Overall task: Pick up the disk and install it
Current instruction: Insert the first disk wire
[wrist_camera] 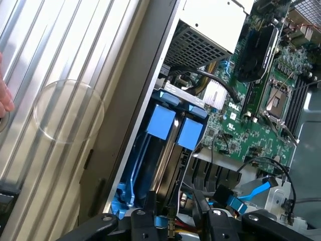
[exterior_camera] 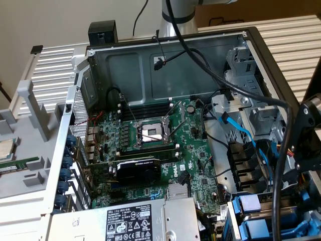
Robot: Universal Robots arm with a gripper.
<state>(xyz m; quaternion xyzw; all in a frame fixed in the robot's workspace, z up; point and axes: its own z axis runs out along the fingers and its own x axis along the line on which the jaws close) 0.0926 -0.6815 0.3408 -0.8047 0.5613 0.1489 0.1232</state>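
Exterior view: the gripper (exterior_camera: 304, 163) hangs over the drive bay (exterior_camera: 241, 165) at the case's edge, with cables trailing behind it. Right under it sits the blue frame of the disk (exterior_camera: 301, 228). A second carrier (exterior_camera: 249, 203) with a pale tab stands just beside that, on the motherboard (exterior_camera: 165, 150) side.

Wrist view: the disk (wrist_camera: 165, 165) stands on edge in the bay directly beneath the gripper (wrist_camera: 173, 221), its blue rail running away toward two blue tabs (wrist_camera: 161, 120). Whether the gripper clamps it cannot be told. The motherboard lies beyond the tabs. A hand (wrist_camera: 4, 98) shows at the ribbed panel (wrist_camera: 60, 50) off to one side.
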